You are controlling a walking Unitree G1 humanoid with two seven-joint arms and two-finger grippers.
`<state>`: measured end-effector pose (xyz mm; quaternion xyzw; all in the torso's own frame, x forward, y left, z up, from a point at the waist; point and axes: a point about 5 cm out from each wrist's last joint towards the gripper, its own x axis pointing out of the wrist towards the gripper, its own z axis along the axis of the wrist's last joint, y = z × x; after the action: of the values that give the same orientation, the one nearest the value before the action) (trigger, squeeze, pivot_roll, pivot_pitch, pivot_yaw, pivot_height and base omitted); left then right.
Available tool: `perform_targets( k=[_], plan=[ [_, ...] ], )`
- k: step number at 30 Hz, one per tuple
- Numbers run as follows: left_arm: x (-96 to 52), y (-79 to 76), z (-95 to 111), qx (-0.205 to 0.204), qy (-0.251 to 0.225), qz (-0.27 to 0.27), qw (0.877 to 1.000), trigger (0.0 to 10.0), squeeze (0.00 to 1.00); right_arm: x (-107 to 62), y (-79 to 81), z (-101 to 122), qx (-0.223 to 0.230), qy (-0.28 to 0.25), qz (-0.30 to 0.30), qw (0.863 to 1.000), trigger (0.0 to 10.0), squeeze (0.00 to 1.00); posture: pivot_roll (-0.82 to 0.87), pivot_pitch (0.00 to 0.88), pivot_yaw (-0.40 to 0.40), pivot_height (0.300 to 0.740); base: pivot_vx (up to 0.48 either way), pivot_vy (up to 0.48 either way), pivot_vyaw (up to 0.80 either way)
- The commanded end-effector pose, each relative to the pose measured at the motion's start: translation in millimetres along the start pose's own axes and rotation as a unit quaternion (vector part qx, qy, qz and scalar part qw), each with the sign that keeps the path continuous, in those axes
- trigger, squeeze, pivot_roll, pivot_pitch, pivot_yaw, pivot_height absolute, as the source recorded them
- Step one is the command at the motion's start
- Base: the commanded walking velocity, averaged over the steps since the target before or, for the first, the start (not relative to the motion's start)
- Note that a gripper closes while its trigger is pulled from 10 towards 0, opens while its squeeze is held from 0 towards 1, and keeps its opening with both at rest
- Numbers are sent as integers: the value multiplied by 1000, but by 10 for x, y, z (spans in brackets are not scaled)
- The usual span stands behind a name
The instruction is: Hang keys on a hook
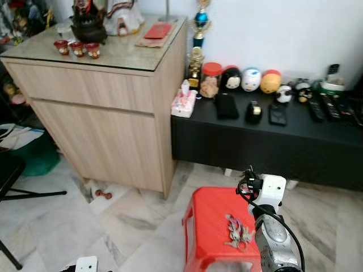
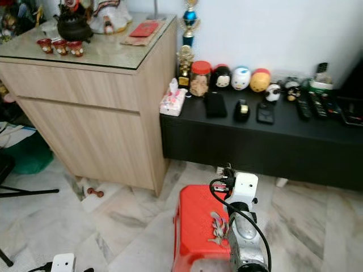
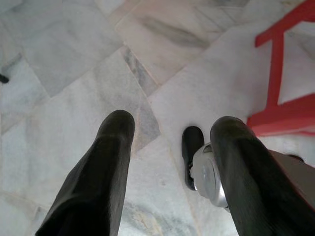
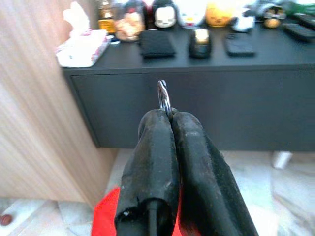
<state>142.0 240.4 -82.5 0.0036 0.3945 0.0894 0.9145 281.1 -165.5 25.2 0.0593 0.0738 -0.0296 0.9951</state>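
Right wrist view: your right gripper (image 4: 170, 115) is pinching a small metal hook; swinging could slip it.

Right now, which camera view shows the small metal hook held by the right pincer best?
The right wrist view: a small metal hook stands up, pinched in the shut right pincer. In the eye views, the bunch of keys lies beside that arm on the red stool, and the hook is too small to make out.

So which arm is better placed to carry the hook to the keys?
Right. The right gripper is shut on a small metal hook above the red stool; the left gripper hangs open over the marble floor.
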Motion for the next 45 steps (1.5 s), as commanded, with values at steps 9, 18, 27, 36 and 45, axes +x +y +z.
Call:
perform_targets(
  k=[9, 18, 27, 36, 45],
  plan=[
    [11, -38, 0, -2, 4, -5, 1000, 10000, 0, 73, 36, 38, 5, -2, -6, 1000, 10000, 0, -57, 0, 13, 740, -290, 0, 0],
    [36, -46, 57, -10, -3, 0, 1000, 10000, 0, 124, 29, 82, 5, -4, -4, 1000, 10000, 0, -34, 0, -5, 740, -290, 0, 0],
    [27, 8, 44, -19, 0, 13, 1000, 10000, 0, 193, 24, 172, 6, -13, -7, 1000, 10000, 0, -18, 0, -14, 740, -300, 0, 0],
    [26, -10, 29, -25, 3, 14, 1000, 10000, 0, 219, 44, 196, 5, -14, -5, 1000, 10000, 0, -17, 0, -19, 740, -307, 0, 0],
    [26, -20, 20, -28, 6, 14, 999, 10000, 0, 208, 43, 186, -3, -14, -2, 1000, 10000, 0, -17, 0, -23, 740, -315, 0, 0]
  ],
)
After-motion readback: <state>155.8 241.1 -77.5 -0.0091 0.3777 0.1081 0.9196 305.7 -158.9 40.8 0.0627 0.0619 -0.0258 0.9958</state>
